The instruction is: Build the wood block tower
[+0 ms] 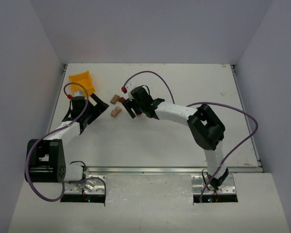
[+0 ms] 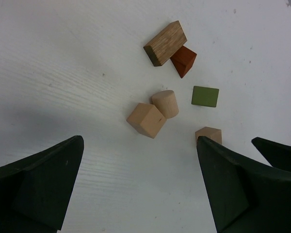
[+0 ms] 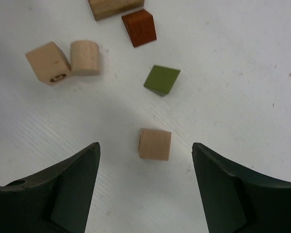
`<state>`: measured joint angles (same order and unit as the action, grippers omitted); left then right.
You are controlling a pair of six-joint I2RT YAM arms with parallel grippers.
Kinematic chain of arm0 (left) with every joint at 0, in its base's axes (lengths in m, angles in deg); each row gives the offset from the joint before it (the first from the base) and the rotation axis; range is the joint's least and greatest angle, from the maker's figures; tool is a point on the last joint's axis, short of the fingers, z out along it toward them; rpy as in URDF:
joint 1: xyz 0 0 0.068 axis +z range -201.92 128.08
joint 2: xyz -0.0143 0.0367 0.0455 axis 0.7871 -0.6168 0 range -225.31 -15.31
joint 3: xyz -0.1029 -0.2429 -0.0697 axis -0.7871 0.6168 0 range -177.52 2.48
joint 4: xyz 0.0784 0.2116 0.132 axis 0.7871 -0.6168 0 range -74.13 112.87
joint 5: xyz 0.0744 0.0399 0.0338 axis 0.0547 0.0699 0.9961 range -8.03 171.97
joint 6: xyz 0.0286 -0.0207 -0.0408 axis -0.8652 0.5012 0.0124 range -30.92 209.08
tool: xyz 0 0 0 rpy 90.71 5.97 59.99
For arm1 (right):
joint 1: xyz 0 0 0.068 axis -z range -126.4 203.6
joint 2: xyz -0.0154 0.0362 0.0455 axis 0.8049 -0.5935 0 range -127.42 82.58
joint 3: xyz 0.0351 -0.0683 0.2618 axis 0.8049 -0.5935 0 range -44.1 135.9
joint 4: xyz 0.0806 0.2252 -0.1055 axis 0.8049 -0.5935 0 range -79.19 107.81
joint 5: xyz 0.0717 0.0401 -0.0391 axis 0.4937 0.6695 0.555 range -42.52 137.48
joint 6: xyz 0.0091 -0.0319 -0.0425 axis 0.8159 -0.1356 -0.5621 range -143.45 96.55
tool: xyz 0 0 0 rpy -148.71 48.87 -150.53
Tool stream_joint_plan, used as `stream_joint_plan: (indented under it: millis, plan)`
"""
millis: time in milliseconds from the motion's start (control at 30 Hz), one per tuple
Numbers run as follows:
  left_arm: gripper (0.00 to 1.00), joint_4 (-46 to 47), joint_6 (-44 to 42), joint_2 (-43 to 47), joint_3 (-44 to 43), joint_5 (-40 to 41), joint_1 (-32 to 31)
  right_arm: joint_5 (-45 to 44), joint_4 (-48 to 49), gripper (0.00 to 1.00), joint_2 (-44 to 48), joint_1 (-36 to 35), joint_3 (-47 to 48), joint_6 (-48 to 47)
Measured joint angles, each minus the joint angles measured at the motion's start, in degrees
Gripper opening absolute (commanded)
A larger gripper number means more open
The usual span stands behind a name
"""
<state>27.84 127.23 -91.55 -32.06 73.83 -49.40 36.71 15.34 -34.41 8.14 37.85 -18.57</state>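
Hidden or cut off:
- Brown block [image 3: 115, 7]: cropped by the top edge of my right wrist view, seen whole from the left wrist.
- Small tan cube [image 3: 154, 143]: half hidden behind one finger in my left wrist view.
- Olive-green block [image 3: 161, 80]: I cannot make it out from above, where my right end effector [image 3: 144, 150] covers that spot.
- Dark shape at the right edge of my left wrist view: a finger of my right end effector.

Task pieces: the wood blocks lie loose on the worktop [image 1: 194, 82] between my two end effectors, none on another.
- Dark red block [image 3: 139, 27]: just beside the brown one.
- Tan cube [image 2: 145, 120] and tan cylinder [image 2: 166, 103]: touching.

End effectors:
- Right: jaws spread wide, holding nothing, the small tan cube between the fingertips.
- Left end effector [image 2: 139, 160]: jaws wide apart, holding nothing, near the tan cube.

Surroundings: the yellow bin [image 1: 82, 80] sits at the far left, partly behind my left arm.
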Motion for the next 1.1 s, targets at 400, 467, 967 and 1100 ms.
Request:
stream_joint_plan:
  millis: [400,467,967,1100]
  plan:
    - [1.0,-0.01,-0.43,0.0,-0.37,0.52,-0.73,-0.2,-3.27,0.71,-3.42,3.14,-1.06,2.91]
    - [1.0,-0.01,-0.53,0.0,-0.41,0.56,-0.86,-0.05,-3.65,0.62,-4.97,3.18,0.28,3.06]
    - [1.0,-0.04,-2.15,-2.56,-2.3,1.34,-3.45,1.15,-2.3,0.14,-8.3,3.18,1.76,5.24]
    - [1.0,-0.08,-2.49,-2.62,-2.38,1.52,-3.97,-0.83,-2.28,0.13,-3.19,3.16,-5.23,7.58]
